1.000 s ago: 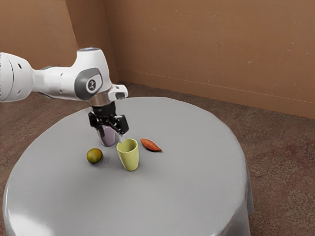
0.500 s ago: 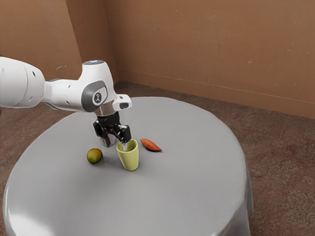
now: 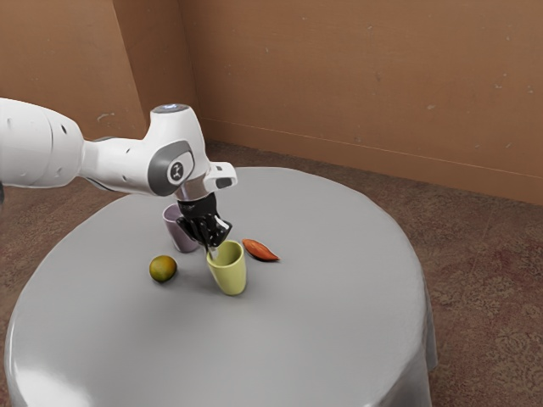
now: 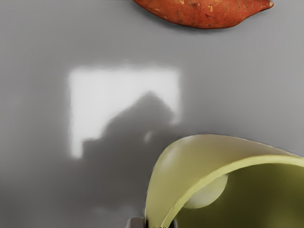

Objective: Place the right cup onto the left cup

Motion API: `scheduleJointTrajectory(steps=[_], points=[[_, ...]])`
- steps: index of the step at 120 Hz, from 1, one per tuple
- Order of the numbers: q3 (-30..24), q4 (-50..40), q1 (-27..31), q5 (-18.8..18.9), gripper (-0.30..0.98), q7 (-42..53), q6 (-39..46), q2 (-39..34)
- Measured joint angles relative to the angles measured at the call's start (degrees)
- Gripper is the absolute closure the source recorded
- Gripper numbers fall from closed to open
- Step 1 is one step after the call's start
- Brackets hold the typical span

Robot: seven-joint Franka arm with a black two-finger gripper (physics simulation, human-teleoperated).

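Fingers [image 4: 137,222] of the gripper [image 3: 213,252] stand narrow, closed on the wall of the yellow-green cup [image 3: 227,274], one inside the rim and the other outside. That cup, the right one, is upright with its mouth upward and its base at the tabletop, between the middle of the round grey table [image 3: 314,339] and its far edge. The hand is above it, on the side toward the exterior view's left, with the black gripper slanting down to the rim.

The left cup, a mauve one [image 3: 179,237], stands upright nearer the table's far edge, toward the exterior view's left, partly hidden by the gripper. The two cups are near each other but apart.

A round green-and-orange fruit [image 3: 163,269] lies near both cups, closer than either to the table edge at the exterior view's left. On the other side of the yellow-green cup, a reddish-orange sweet potato [image 3: 260,250] rests just beside it, its thinner end pointing toward the table edge at the exterior view's right. In the wrist view, a bright patch of light [image 4: 90,102] lies on the table near the held cup, partly covered by a dark shadow [image 4: 128,133]
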Motion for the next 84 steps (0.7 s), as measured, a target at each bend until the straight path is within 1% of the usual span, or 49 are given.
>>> scheduleJointTrajectory(steps=[32, 65, 74, 84], points=[[0.01, -0.24, 0.02, 0.25, 0.78, -0.15, 0.35, -0.71], [0.18, -3.61, 0.12, 0.50, 0.79, -0.28, -2.11, -11.86], [0.59, -3.15, 0.28, 0.55, 0.79, -0.15, -3.84, -13.65], [2.19, -2.70, 0.05, 0.60, 0.79, 0.12, -5.54, -15.53]])
